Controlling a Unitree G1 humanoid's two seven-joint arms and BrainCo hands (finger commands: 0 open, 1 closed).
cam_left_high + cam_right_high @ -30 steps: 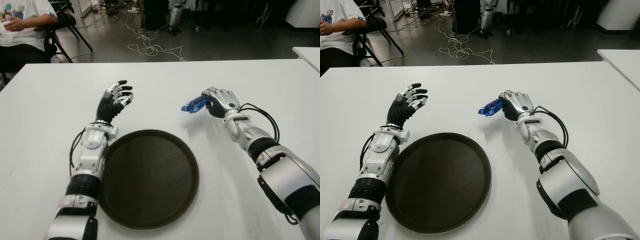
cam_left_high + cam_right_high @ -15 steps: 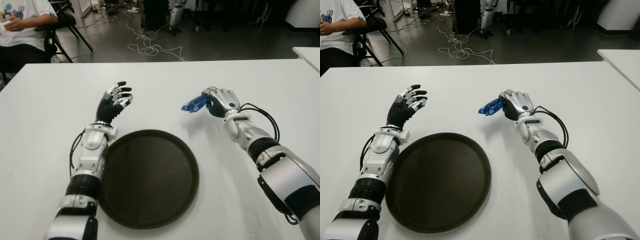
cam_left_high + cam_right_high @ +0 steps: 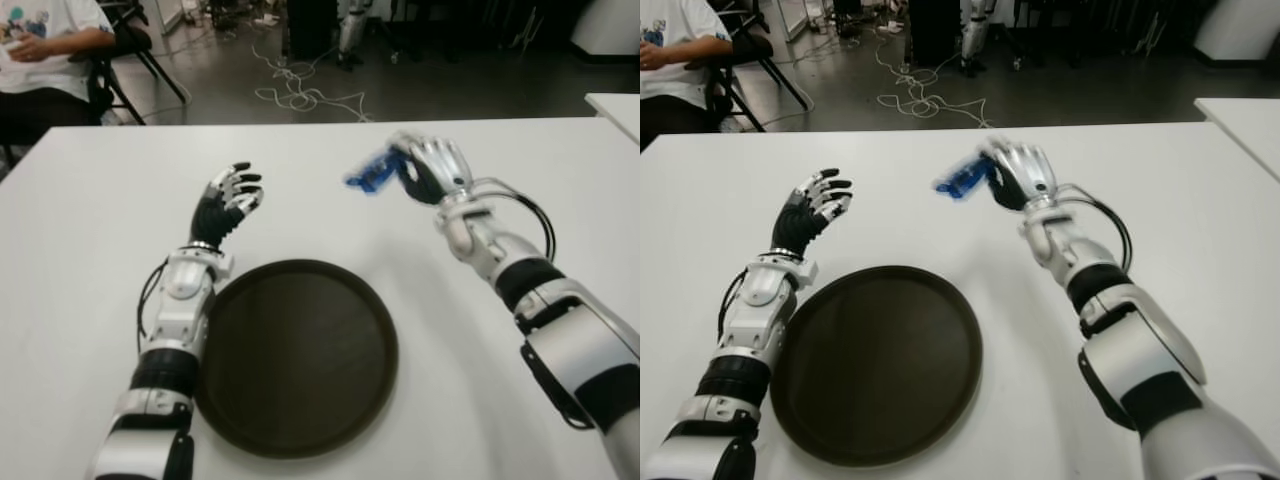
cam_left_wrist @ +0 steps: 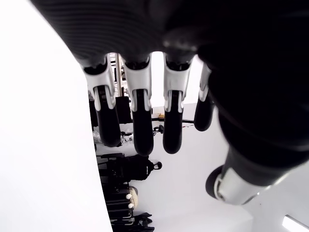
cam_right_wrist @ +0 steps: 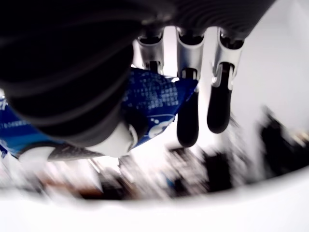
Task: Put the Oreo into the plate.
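My right hand (image 3: 432, 170) is raised above the white table (image 3: 90, 250), behind and to the right of the plate, and is shut on the blue Oreo packet (image 3: 368, 175). The packet (image 5: 154, 104) sticks out to the left of the fingers, pinched between thumb and fingers in the right wrist view. The dark round plate (image 3: 295, 355) lies at the table's front centre with nothing on it. My left hand (image 3: 228, 198) stays open beside the plate's far-left rim, its fingers (image 4: 137, 123) spread and holding nothing.
A person in a white shirt (image 3: 40, 30) sits on a chair at the far left beyond the table. Cables (image 3: 300, 95) lie on the floor behind it. A second white table's corner (image 3: 615, 105) shows at the right.
My right hand has lifted the Oreo packet off the table and swung it up and slightly left. The left hand has barely moved.
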